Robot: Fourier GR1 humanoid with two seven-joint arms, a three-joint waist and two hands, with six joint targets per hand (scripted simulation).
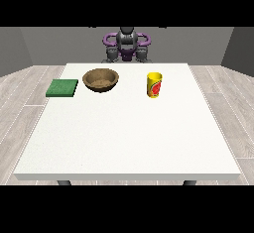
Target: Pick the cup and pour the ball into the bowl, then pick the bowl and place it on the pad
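Large white desk [129,143] with yellow cylindrical cup [154,85] set upright beside brown wooden bowl [101,80]; green square pad [62,87] is laid alongside; no hand is visible, so finger state cannot be told

cup [154,85]: yellow, red mark, upright, near table's far edge | bowl [101,79]: brown, upright, far edge | pad [62,88]: green, flat, far left corner

Pad [62,87], bowl [101,79] and cup [154,85] line the table's [124,143] far side; near side open.
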